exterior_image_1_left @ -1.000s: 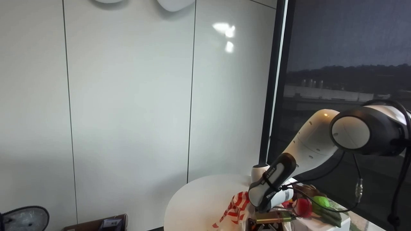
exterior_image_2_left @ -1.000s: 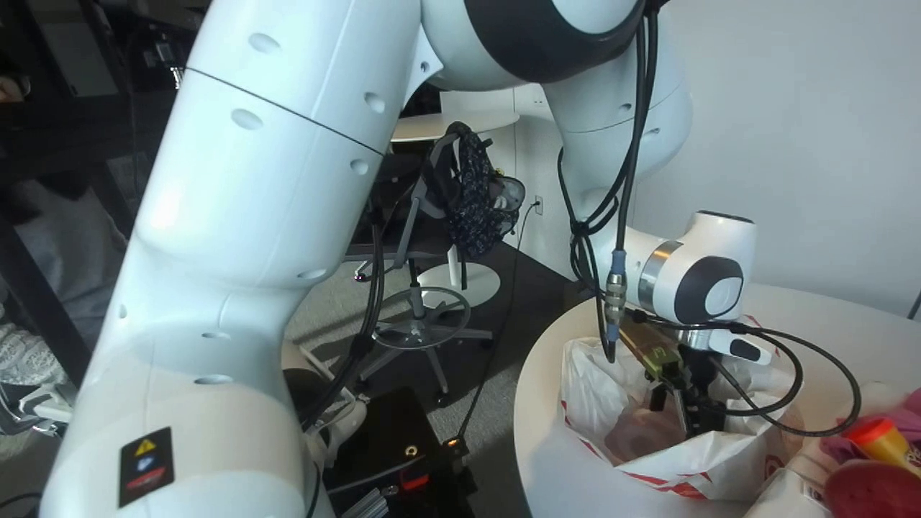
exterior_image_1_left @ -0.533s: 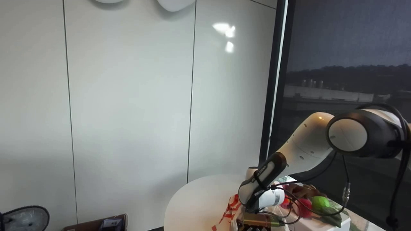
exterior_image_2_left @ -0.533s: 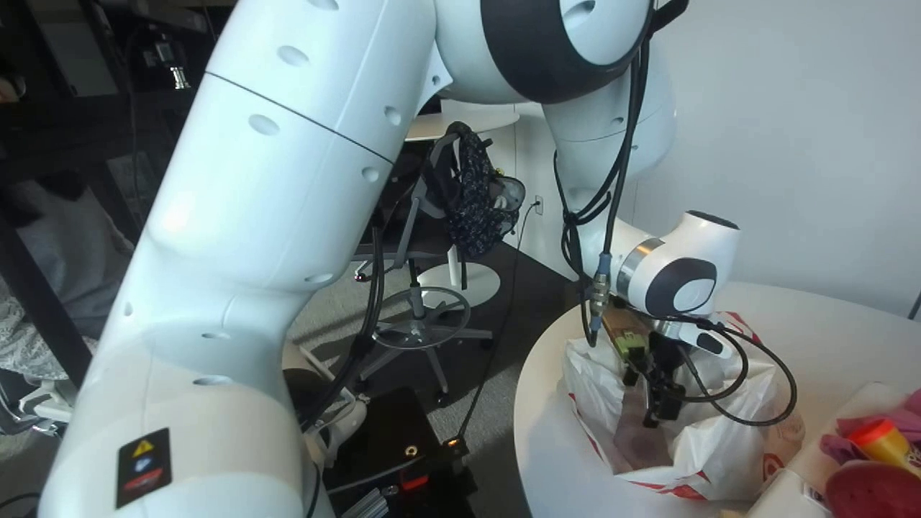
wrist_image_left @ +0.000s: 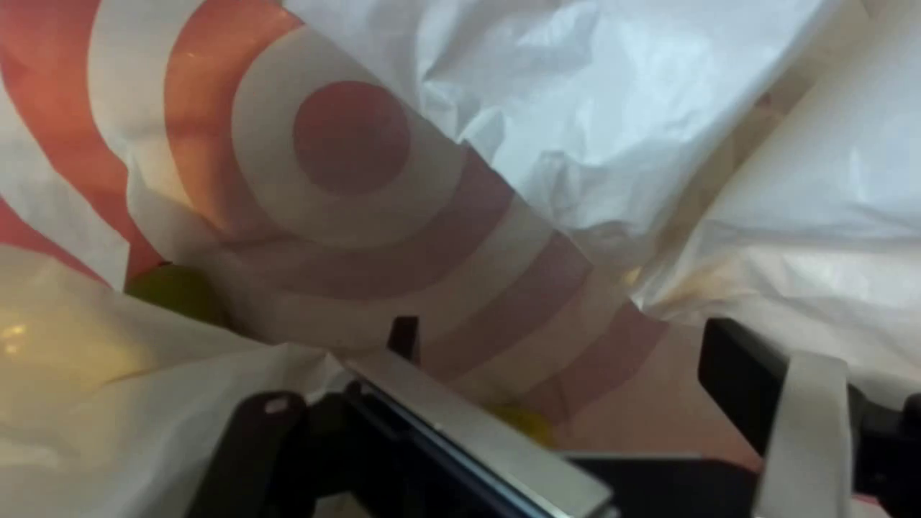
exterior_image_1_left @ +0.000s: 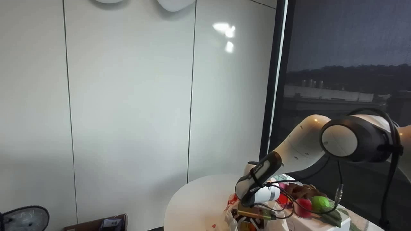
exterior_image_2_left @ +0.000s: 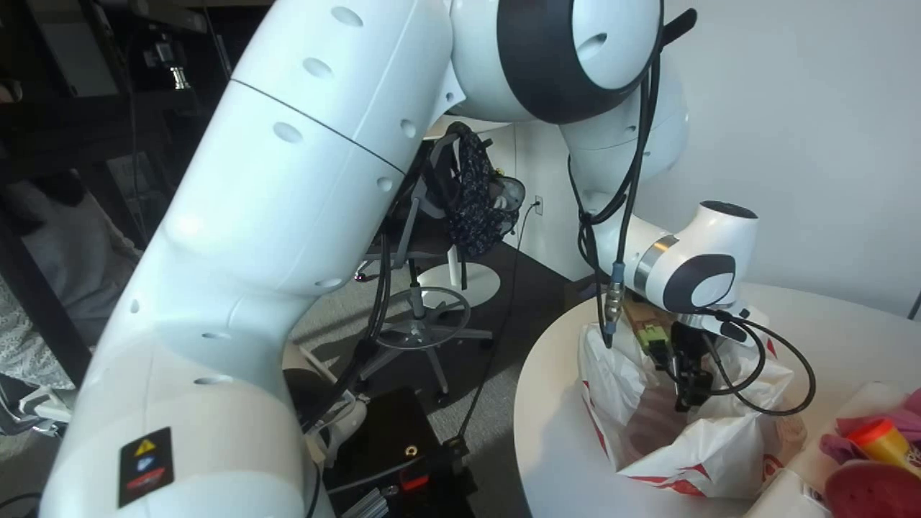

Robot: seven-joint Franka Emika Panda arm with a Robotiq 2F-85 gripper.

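A white plastic bag [exterior_image_2_left: 709, 460] with red markings stands open-mouthed on a round table. My gripper [wrist_image_left: 568, 360] points down into its mouth, jaws wide apart, nothing held between the fingers. In the wrist view the bag [wrist_image_left: 619, 93] fills the scene, its wall printed with red rings. A yellow thing [wrist_image_left: 524, 423] lies low in it, partly hidden behind the left finger. Farther left, a green round thing [wrist_image_left: 178, 289] peeks out from under a fold. Bag plastic lies close beside the left finger; whether they touch I cannot tell. In an exterior view the gripper [exterior_image_2_left: 682, 394] is over the bag's opening.
On a white box [exterior_image_1_left: 334, 224] beside the bag lie a red round item [exterior_image_1_left: 302, 207], a green item [exterior_image_1_left: 320, 203] and brown and leafy things. A yellow container with a red lid [exterior_image_2_left: 886, 440] sits near it. Cables loop beside the wrist.
The arm has shifted left in an exterior view, and the gripper sits at about the same height over the bag. The bag's rim has shifted a little and folded differently. The jaws have stayed open.
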